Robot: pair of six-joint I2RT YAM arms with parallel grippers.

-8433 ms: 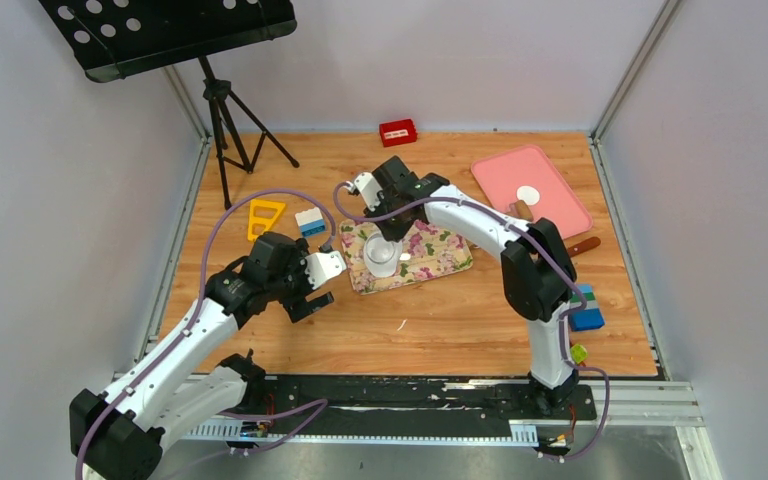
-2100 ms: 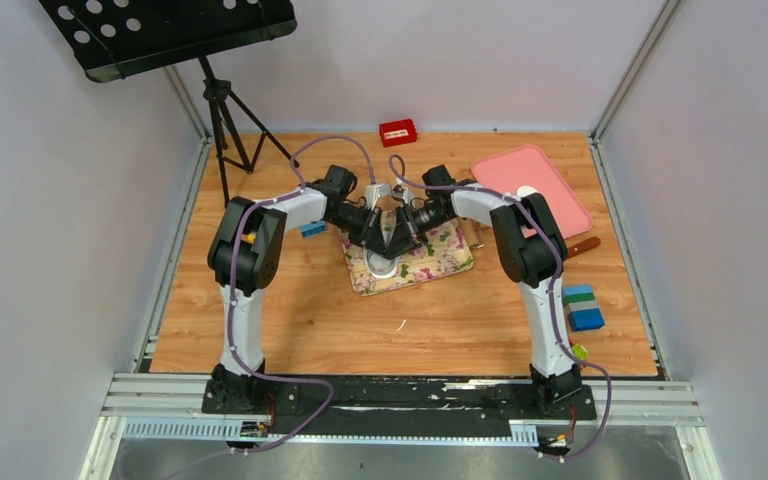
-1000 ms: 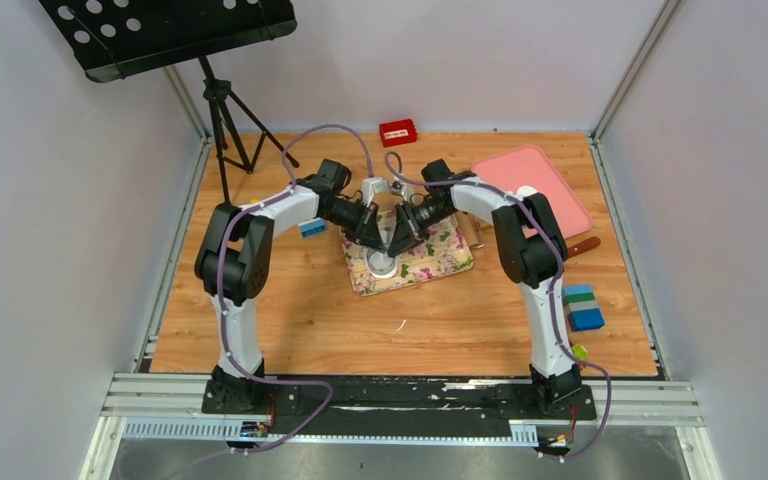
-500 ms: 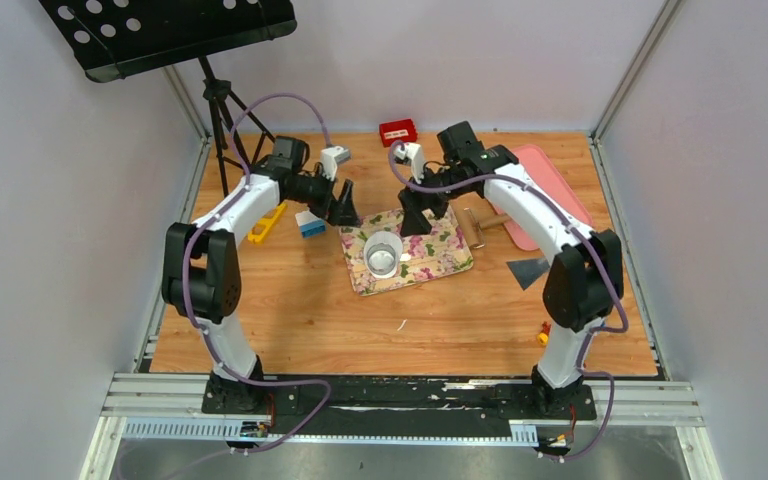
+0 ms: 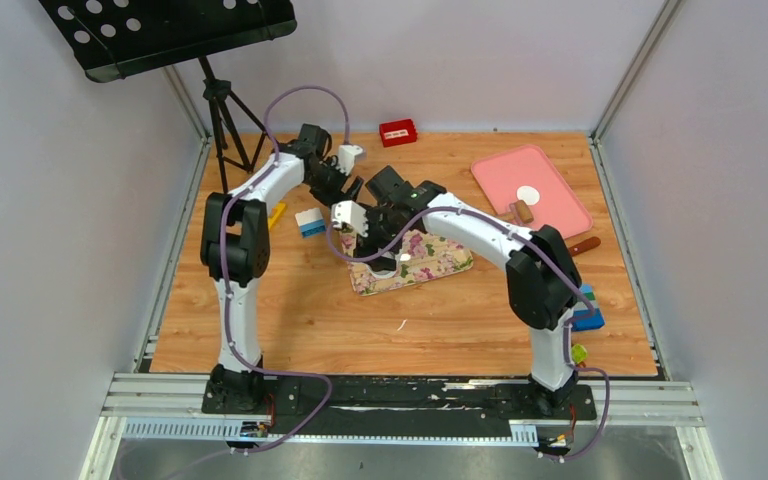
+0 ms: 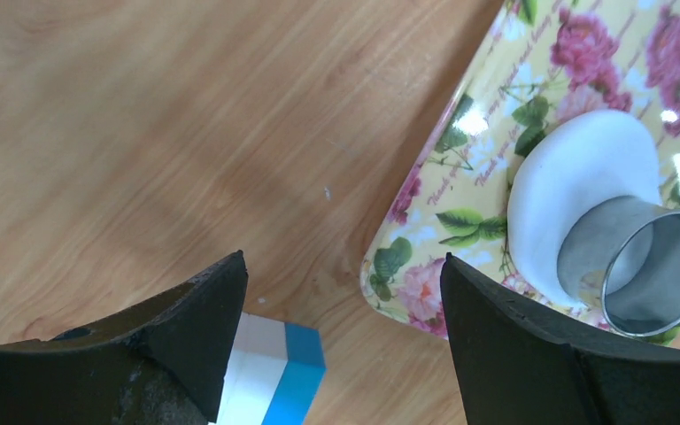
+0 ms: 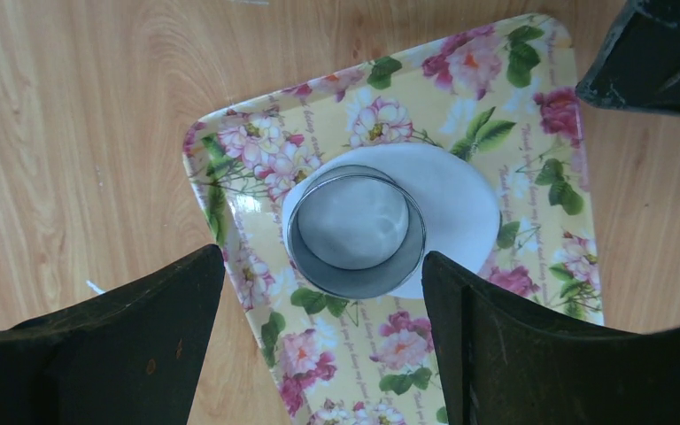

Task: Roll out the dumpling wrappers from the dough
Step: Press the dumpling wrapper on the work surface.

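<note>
The dough (image 7: 460, 202) is a flattened white sheet on the floral tray (image 7: 363, 354). A metal ring cutter (image 7: 356, 232) stands upright on its front part. My right gripper (image 7: 323, 257) hangs open above the cutter, holding nothing, and hides it in the top view (image 5: 375, 240). My left gripper (image 6: 343, 261) is open and empty beside the tray's far-left corner (image 6: 407, 257), with the dough (image 6: 575, 173) and cutter (image 6: 655, 274) to its right. In the top view it (image 5: 345, 190) sits just behind the right wrist. One round dumpling wrapper (image 5: 528, 194) lies on the pink tray (image 5: 560, 205).
A white-and-blue block (image 6: 274, 376) lies just left of the floral tray. A rolling pin (image 5: 522, 210) rests by the pink tray. A red block (image 5: 397, 131) is at the back, and blue and green blocks (image 5: 587, 312) are at the right. A music stand tripod (image 5: 225, 120) is at the back left.
Both grippers, shut together over the tray a second ago, have opened and parted. The left has drawn back to the tray's far-left corner. The right has swung left over the cutter.
</note>
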